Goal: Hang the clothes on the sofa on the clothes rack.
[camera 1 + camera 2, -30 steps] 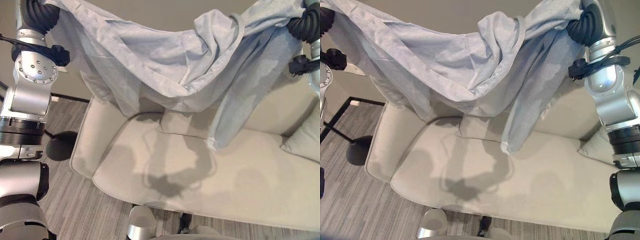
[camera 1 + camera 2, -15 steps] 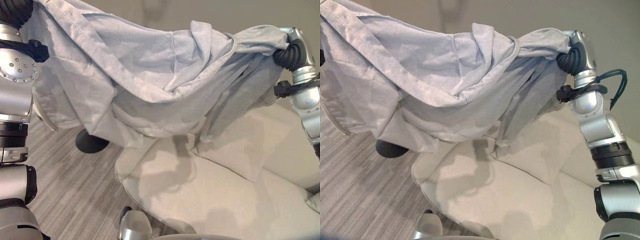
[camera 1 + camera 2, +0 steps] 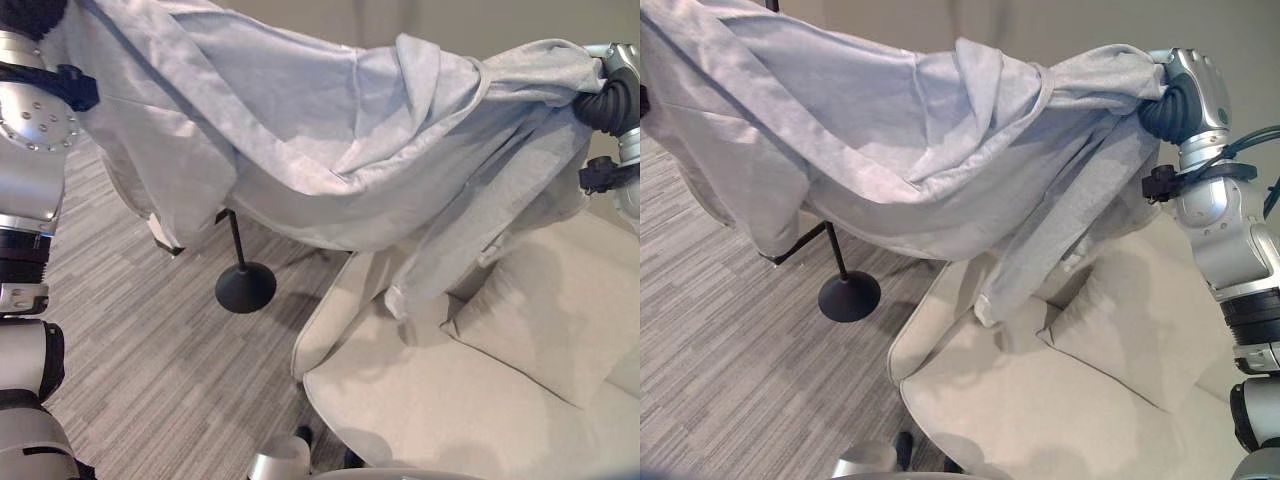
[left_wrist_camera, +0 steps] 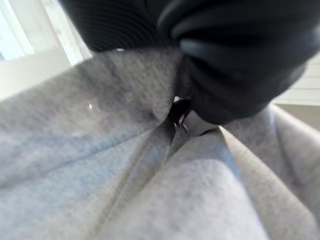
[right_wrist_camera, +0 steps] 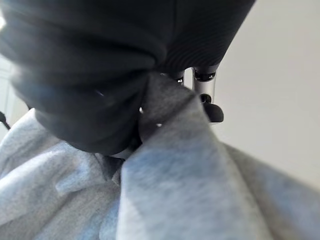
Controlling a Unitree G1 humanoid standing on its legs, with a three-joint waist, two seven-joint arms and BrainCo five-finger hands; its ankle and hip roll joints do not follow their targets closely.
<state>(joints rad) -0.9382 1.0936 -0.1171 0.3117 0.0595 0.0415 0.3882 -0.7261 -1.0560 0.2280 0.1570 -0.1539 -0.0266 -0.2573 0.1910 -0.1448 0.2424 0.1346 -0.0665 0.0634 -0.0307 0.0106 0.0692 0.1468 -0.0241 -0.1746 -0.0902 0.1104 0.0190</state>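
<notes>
So the grey garment [image 3: 330, 150] is up in the air, stretched between both raised hands like a hammock. It's a soft, slightly heathered jersey-type cloth, matte, with a folded hem band running along the lower edge and a bunched, twisted knot of folds just in from the right hand [image 5: 200, 85]. From that hand the cloth drapes down in a long limp panel that ends near the sofa's [image 3: 1060, 400] armrest, hanging free rather than lying on it as far as I can see.

In the right wrist view the cloth is gathered to a tight point at the dark-tipped fingers, so that hand is pinching it. In the left wrist view, the left hand [image 4: 210, 95] has the fabric pulled up into a peak of creases right under the dark ribbed cover, clamped there too.

Below the middle of the sagging cloth stands a thin black pole on a round black base [image 3: 245, 287], on grey striped floor [image 3: 730, 340] that looks like woven carpet or plank. The pole disappears up behind the garment, so I can't tell what's at its top. The sofa is pale cream, smooth and rounded at the edges, with a square cushion [image 3: 545, 320] below the right hand. Between the base and the sofa arm there's a strip of bare floor.
</notes>
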